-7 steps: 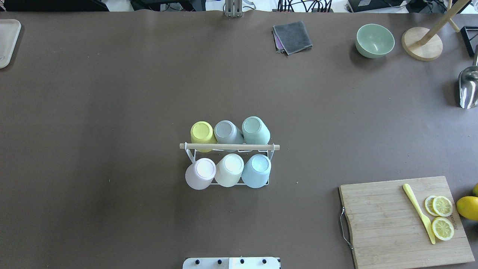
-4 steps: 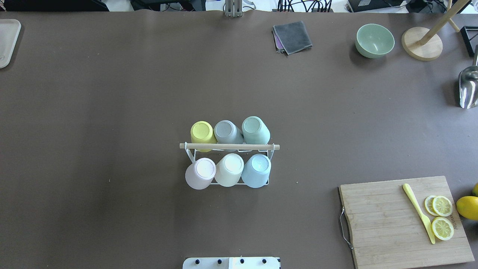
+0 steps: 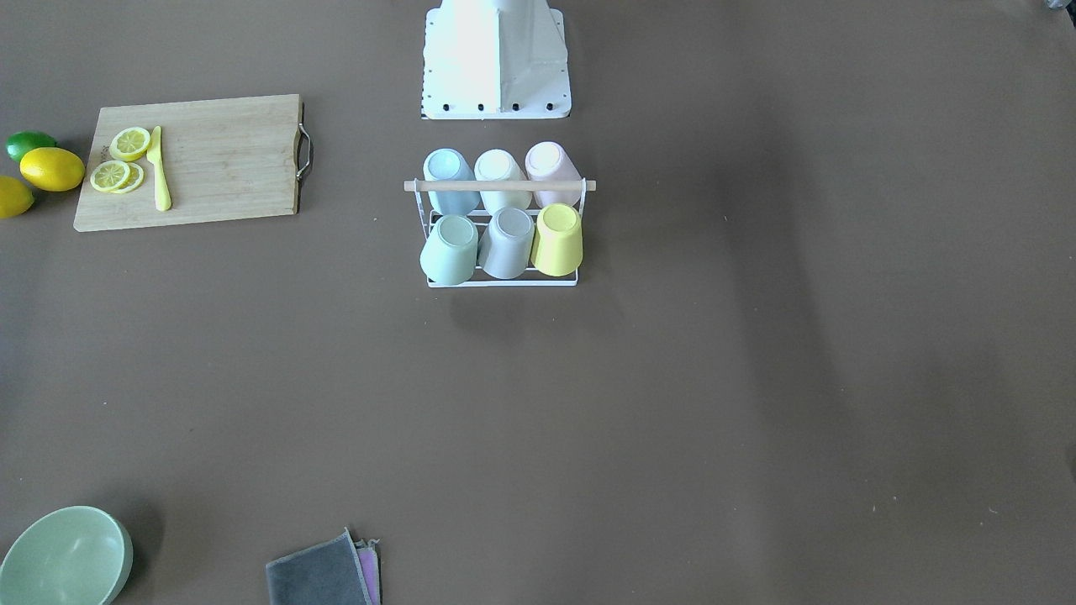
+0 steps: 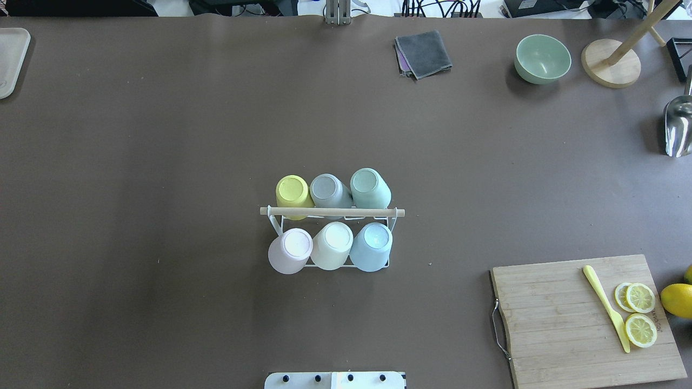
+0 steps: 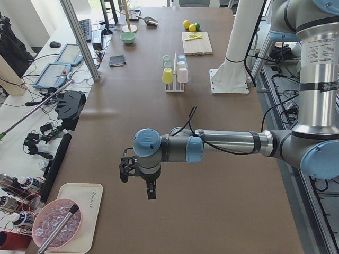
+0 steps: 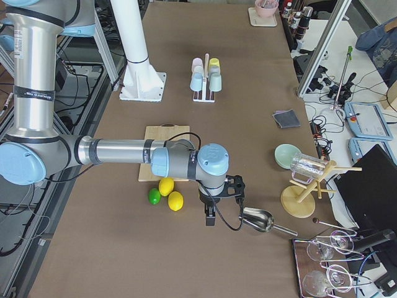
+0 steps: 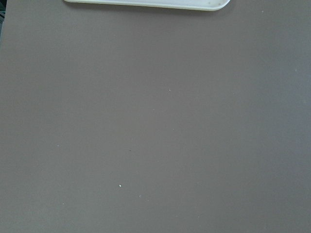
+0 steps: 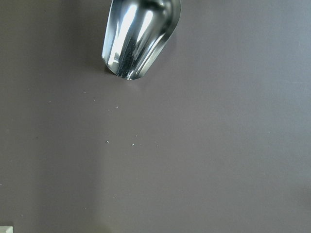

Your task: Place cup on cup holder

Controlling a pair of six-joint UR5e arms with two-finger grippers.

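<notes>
Six cups (image 4: 336, 244) are sitting upside down on holder (image 4: 332, 212), mid-surface (image 4: 162, 162). L gripper (image 5: 150, 191) & R gripper (image 6: 210, 220) are hovering at opposite ends, well apart from it; jaws' state: can't tell.

Overhead and front views look steeply down from opposite sides, sharing the rack (image 4: 331, 212) on the bench (image 4: 162, 135). Two side views look along the bench from its ends. Wrist views look down, close, below the jaws.

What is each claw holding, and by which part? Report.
Nothing shows in either: the left claw hangs over the table and the right claw beside the metal scoop. All six cups sit on the cup holder.
</notes>
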